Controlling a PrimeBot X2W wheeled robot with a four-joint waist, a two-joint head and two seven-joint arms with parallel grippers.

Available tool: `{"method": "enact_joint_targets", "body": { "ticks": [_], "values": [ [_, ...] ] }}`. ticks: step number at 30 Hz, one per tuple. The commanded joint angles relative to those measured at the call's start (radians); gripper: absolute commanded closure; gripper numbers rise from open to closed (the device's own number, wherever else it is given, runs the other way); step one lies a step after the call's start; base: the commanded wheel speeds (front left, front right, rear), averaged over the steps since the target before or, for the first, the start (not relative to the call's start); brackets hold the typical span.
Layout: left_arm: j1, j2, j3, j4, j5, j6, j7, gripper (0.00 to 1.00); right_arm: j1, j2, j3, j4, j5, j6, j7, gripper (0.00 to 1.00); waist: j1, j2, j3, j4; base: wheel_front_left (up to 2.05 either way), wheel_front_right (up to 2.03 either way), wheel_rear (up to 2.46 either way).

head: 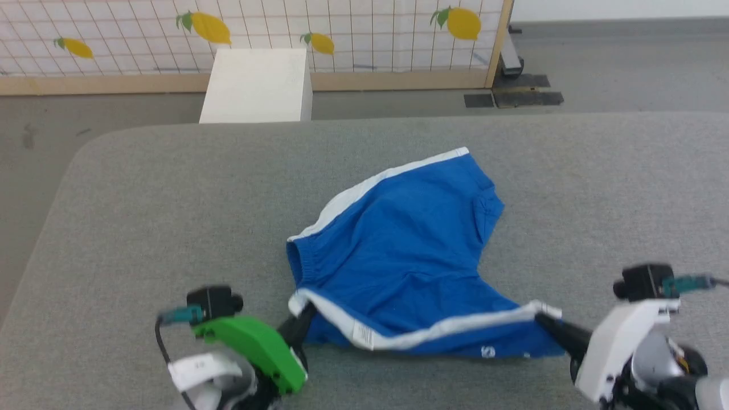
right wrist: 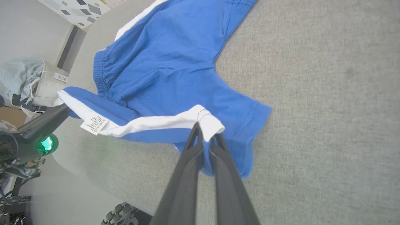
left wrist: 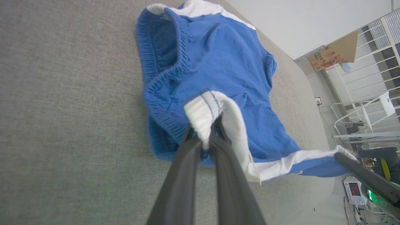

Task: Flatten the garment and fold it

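The garment (head: pixel 398 245), bright blue shorts with white side stripes, lies on the grey table (head: pixel 142 216), its near edge lifted and stretched between my two grippers. My left gripper (head: pixel 304 313) is shut on the white waistband corner (left wrist: pixel 204 109) at the near left. My right gripper (head: pixel 541 319) is shut on the white hem corner (right wrist: pixel 207 123) at the near right. A small white tag (head: pixel 363 335) hangs from the lifted stripe, the tag (right wrist: pixel 94 124) also seen in the right wrist view. The elastic waistband (left wrist: pixel 162 84) gapes open toward the left.
A white box (head: pixel 256 85) stands on the floor beyond the table, before a lemon-print screen (head: pixel 342 34). The table's rounded far-left corner (head: pixel 97 142) and right side are bare grey fabric. Shelving and equipment (left wrist: pixel 368 103) stand off the table's edge.
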Motion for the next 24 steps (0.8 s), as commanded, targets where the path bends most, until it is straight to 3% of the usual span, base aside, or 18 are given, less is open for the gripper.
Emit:
{"method": "enact_joint_targets", "body": {
  "ticks": [1, 15, 24],
  "values": [
    [-0.049, 0.002, 0.007, -0.004, 0.003, 0.001, 0.006, 1.00, -0.048, -0.003, 0.003, 0.011, -0.015, -0.002, -0.004, 1.00, 0.0001, 0.0000, 0.035, -0.003, 0.00, 0.00, 0.00],
    [-0.353, -0.016, 0.068, 0.088, 0.033, -0.008, -0.024, 1.00, -0.517, 0.001, 0.001, 0.269, -0.110, -0.002, -0.084, 1.00, 0.0001, 0.0000, 0.284, -0.016, 0.00, 0.00, 0.00],
    [-0.464, -0.021, 0.097, 0.155, 0.036, -0.021, -0.052, 1.00, -0.748, 0.018, 0.019, 0.450, -0.154, -0.002, -0.170, 1.00, 0.0001, 0.0000, 0.408, 0.000, 0.00, 0.00, 0.00]
  ]
}}
